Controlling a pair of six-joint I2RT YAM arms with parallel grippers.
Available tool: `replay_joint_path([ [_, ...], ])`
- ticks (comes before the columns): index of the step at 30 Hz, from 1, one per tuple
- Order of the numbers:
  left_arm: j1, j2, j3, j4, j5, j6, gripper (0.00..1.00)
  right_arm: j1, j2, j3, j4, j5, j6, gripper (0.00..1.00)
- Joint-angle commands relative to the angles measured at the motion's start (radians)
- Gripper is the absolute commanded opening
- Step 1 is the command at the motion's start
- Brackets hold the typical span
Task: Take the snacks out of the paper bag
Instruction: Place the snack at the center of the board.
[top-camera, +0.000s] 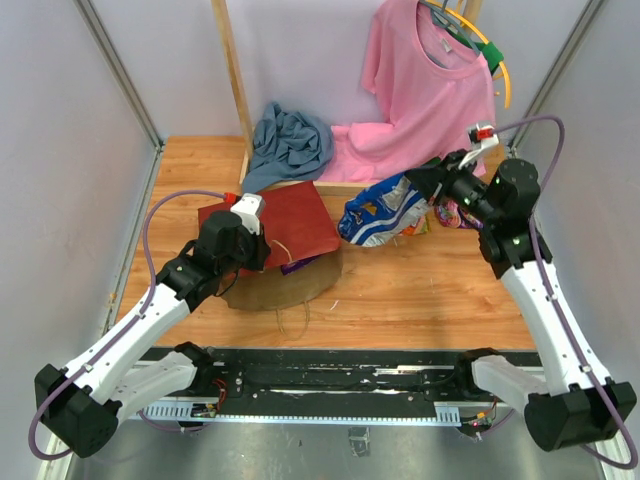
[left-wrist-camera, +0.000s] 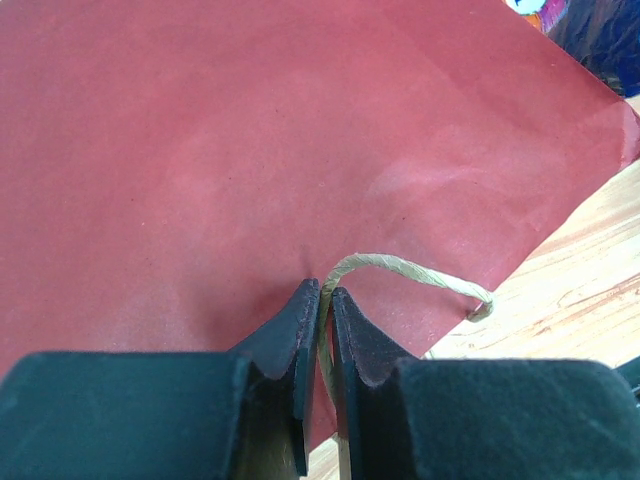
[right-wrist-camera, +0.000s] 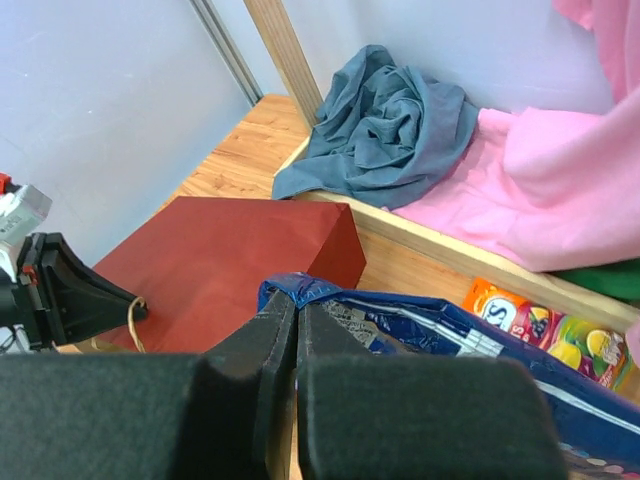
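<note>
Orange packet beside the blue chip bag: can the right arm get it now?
Probably not yet: the right gripper is shut on the blue chip bag. The orange packet lies uncovered nearby, so after release, likely yes.

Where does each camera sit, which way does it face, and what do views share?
Top external: above and behind the bases, looking down; both arms show.
Left wrist: on that arm, faces the red paper bag; left tool pinches the twine handle.
Right wrist: on that arm, faces left across the table; right tool grips the blue chip bag.
Shared: the paper bag, in all three.
</note>
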Motion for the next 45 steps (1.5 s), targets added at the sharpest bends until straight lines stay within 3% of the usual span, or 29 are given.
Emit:
replay_joint_path([
  [1, 0.012, -0.001, 0.006, 0.003, -0.017, -0.002, 0.15, 0.044, 0.076, 0.201, -0.122, -0.035, -0.083, 0.01],
  [9, 0.012, -0.008, 0.005, 0.005, -0.016, -0.004, 0.15, 0.066, 0.170, 0.330, -0.238, -0.016, -0.172, 0.01],
  [22, 0.012, 0.001, 0.006, 0.003, -0.012, -0.002, 0.15, 0.068, 0.362, 0.504, -0.210, -0.014, -0.186, 0.01],
  [25, 0.012, -0.002, 0.005, 0.002, -0.017, -0.003, 0.15, 0.066, 0.287, 0.405, -0.204, -0.012, -0.210, 0.01],
  [28, 0.012, -0.009, 0.002, 0.003, -0.020, -0.005, 0.15, 0.066, 0.101, 0.161, -0.211, 0.076, -0.242, 0.02],
  [29, 0.012, -0.012, 0.001, 0.003, -0.019, -0.005, 0.16, 0.066, 0.018, 0.064, -0.208, 0.126, -0.239, 0.14],
  [31, 0.012, -0.011, 0.004, 0.005, -0.015, -0.002, 0.16, 0.065, -0.142, -0.123, -0.185, 0.250, -0.204, 0.77],
  [32, 0.013, -0.008, 0.005, 0.005, -0.012, -0.002, 0.16, 0.064, -0.214, -0.197, -0.183, 0.308, -0.193, 0.98],
  [35, 0.016, 0.005, 0.009, 0.003, -0.002, 0.001, 0.16, 0.061, -0.345, -0.275, -0.225, 0.426, -0.198, 0.98],
  [38, 0.017, 0.009, 0.011, 0.002, 0.002, 0.000, 0.16, 0.060, -0.369, -0.232, -0.243, 0.455, -0.193, 0.98],
  [44, 0.018, 0.000, 0.007, 0.002, -0.010, -0.002, 0.16, 0.060, -0.191, -0.078, -0.275, 0.320, -0.107, 1.00],
  [45, 0.018, 0.000, 0.006, 0.001, -0.012, -0.002, 0.16, 0.062, -0.147, -0.076, -0.267, 0.284, -0.085, 0.95],
])
